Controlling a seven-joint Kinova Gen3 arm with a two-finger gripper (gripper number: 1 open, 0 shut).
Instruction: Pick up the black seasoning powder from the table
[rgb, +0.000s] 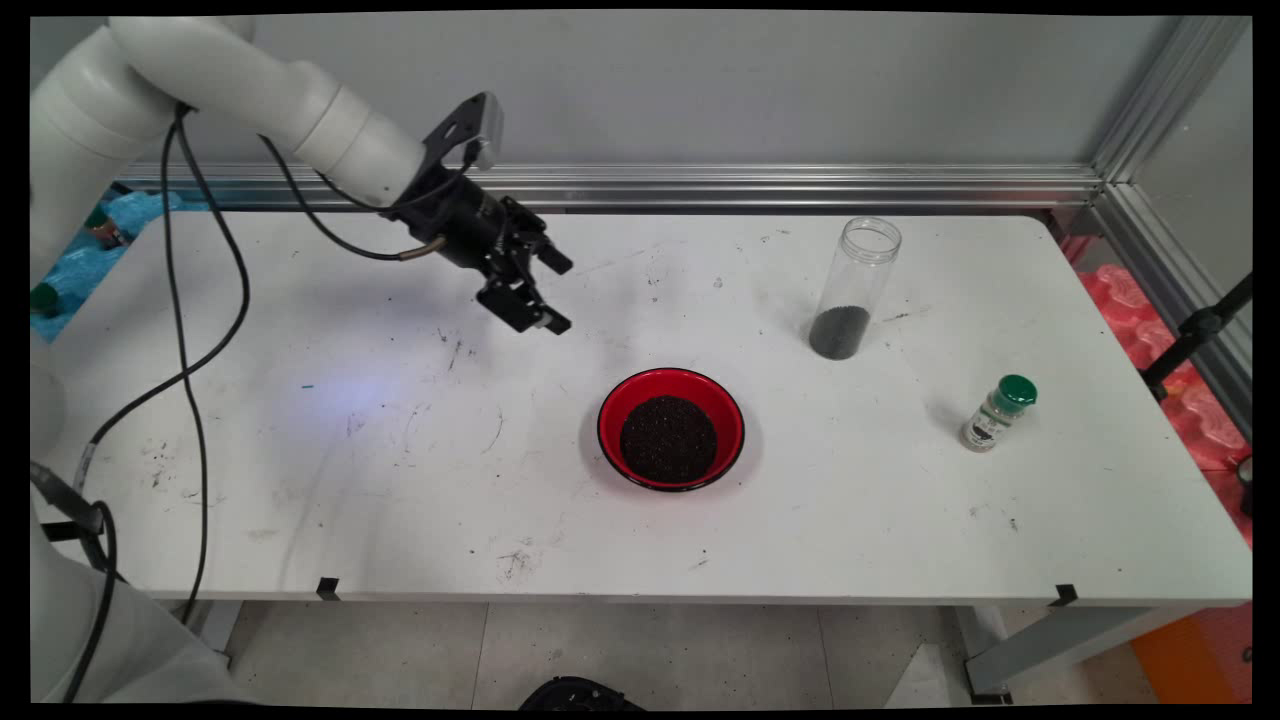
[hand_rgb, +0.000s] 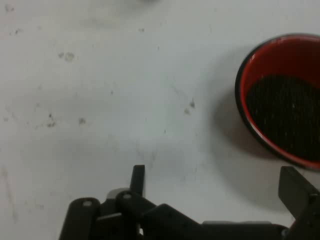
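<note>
White and angled down from the upper left, our arm holds its black gripper (rgb: 556, 293) above the table (rgb: 300, 450), fingers (hand_rgb: 137, 179) spread wide with nothing between them. Nearest to it we see a red bowl (rgb: 671, 428) of dark grains, well apart. A clear jar (rgb: 855, 288) and a green-capped bottle (rgb: 997, 413) stand farther right.

white rounded arm links (rgb: 250, 90), black cables (rgb: 200, 330), black two-finger tool (rgb: 556, 293), apparently metal bracket.
</note>
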